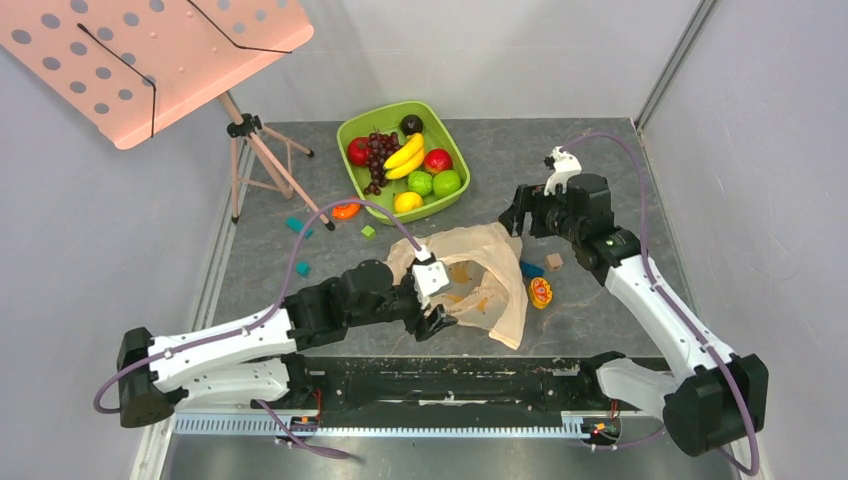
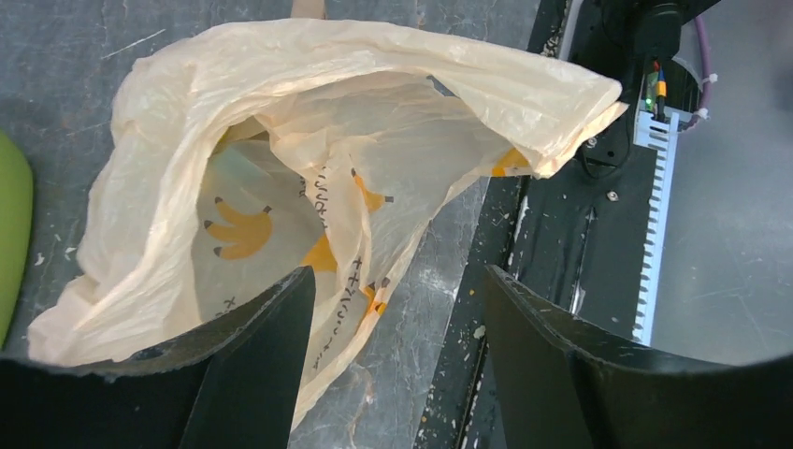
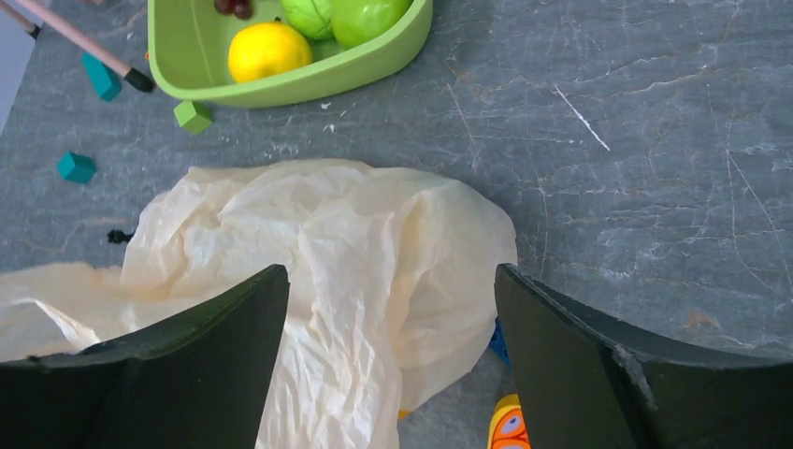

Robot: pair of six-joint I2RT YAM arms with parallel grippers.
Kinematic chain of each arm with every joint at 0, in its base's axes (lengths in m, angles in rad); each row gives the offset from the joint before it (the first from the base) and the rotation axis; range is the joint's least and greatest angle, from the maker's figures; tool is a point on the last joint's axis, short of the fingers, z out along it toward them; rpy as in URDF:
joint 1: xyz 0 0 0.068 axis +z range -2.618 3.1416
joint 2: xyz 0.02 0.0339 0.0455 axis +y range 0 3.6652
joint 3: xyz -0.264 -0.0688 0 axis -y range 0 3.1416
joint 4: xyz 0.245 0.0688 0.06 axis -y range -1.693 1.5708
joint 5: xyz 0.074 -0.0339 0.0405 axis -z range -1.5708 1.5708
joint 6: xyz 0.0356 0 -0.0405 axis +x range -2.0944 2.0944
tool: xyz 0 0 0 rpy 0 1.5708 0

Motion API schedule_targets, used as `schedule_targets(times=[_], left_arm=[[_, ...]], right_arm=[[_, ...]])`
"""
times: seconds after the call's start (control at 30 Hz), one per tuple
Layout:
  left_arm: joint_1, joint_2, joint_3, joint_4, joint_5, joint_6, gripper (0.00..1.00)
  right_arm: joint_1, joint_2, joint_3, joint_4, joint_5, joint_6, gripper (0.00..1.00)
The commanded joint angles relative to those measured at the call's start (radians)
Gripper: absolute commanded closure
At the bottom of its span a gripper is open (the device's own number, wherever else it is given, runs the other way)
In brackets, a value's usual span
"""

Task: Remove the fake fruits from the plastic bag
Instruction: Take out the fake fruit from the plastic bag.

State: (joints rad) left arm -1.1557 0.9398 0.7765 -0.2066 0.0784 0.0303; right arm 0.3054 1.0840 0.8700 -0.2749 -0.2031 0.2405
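At the far left a pink perforated music stand (image 1: 150,60) stood on its thin tripod, with a few small teal blocks (image 1: 302,268) scattered on the grey, scuffed stone-look counter (image 1: 600,170).

The left pincer (image 1: 435,318) hovered at the near side of the plastic bag (image 1: 495,265). Its jaws were spread wide and gripped nothing, and one finger (image 2: 271,327) sat above the bag's lower lip.

Behind it, the green tub (image 1: 345,128) held the glossy, hard-looking fruits: the dark grape bunch (image 1: 378,158), the curved banana (image 1: 404,157) and the small round yellow fruit (image 1: 407,201). They were smooth and probably slippery, but likely light enough to pinch across their middle.

The bag lay slumped in the middle of the counter, its mouth gaping toward the left wrist camera. It was thin, crinkly, translucent peach film with banana prints. No fruit showed inside, though the deeper folds were hidden. It would likely collapse and slide under a push, so a pinch on the rim or a handle looks surest.

The right pincer (image 1: 518,215) hovered over the bag's far end, jaws wide and empty.
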Motion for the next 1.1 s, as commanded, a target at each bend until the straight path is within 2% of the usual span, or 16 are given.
schedule_targets(times=[0.0, 0.13, 0.43, 0.77, 1.07], left_arm=[[-0.010, 0.058, -0.070, 0.273, 0.013, 0.011, 0.28], [-0.010, 0.184, -0.085, 0.401, -0.035, 0.055, 0.29], [0.003, 0.395, -0.060, 0.602, -0.195, 0.113, 0.30], [0.059, 0.551, -0.040, 0.720, -0.230, 0.151, 0.32], [0.104, 0.647, -0.031, 0.819, -0.228, 0.186, 0.32]], right_arm=[[-0.005, 0.075, 0.063, 0.045, 0.046, 0.054, 0.19], [-0.009, 0.116, 0.050, 0.057, 0.067, 0.051, 0.26], [-0.026, 0.199, 0.047, 0.094, 0.074, 0.034, 0.32], [-0.034, 0.307, 0.106, 0.123, 0.054, 0.033, 0.39], [-0.037, 0.503, 0.252, 0.147, 0.075, 0.050, 0.40]])
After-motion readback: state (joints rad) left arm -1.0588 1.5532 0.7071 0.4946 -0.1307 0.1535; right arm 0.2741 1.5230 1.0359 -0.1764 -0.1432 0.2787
